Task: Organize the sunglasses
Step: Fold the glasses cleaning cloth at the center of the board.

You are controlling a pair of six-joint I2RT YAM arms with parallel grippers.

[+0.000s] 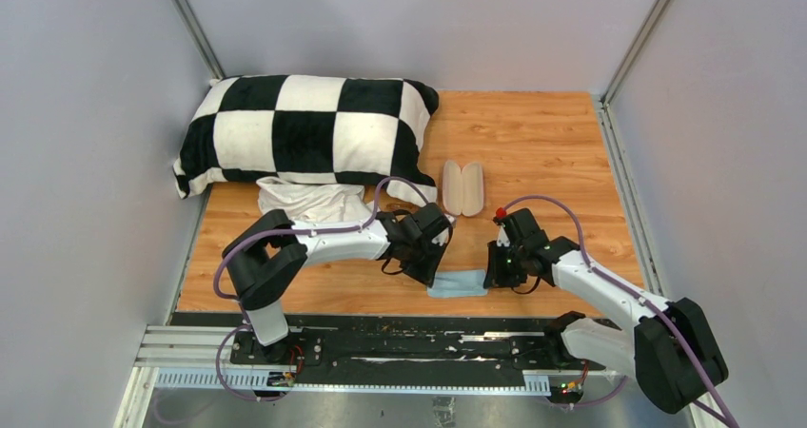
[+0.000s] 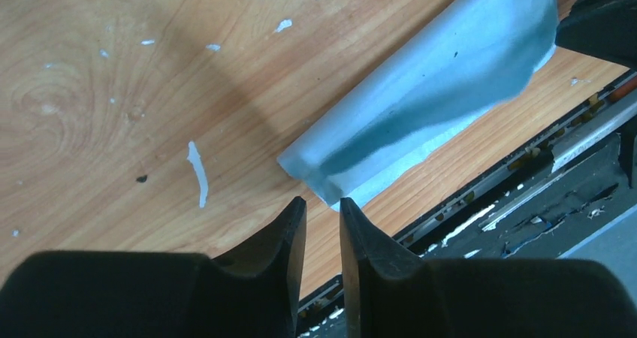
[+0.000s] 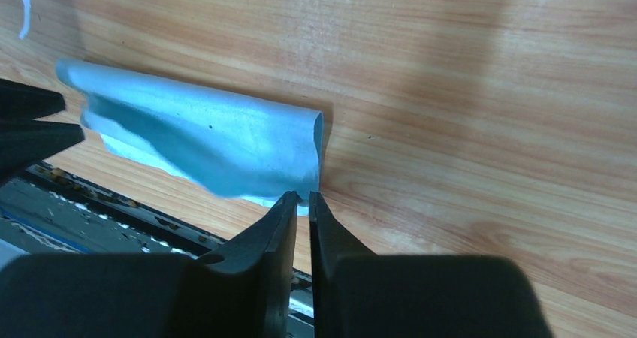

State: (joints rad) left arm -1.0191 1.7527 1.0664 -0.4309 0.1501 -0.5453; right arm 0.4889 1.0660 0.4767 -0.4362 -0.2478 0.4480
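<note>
You cannot make out the sunglasses in any of the three views; whether something covers them cannot be told. In the overhead view the pink case (image 1: 463, 188) lies spread open, cream side up, on the tabletop (image 1: 542, 133) just right of the checkered pillow (image 1: 305, 128); its inside is too small to read. At lower centre the light-blue cloth (image 1: 459, 283) lies folded near the tabletop's front edge, its ends hidden by the two arms. Your left jaws stand a narrow slit apart with nothing between them, the cloth's corner just beyond their tips; your right jaws are parted by a mere crack at the cloth's other edge, and you cannot tell whether they touch it. A crumpled white fabric (image 1: 309, 200) sits partly hidden behind the left arm.
</note>
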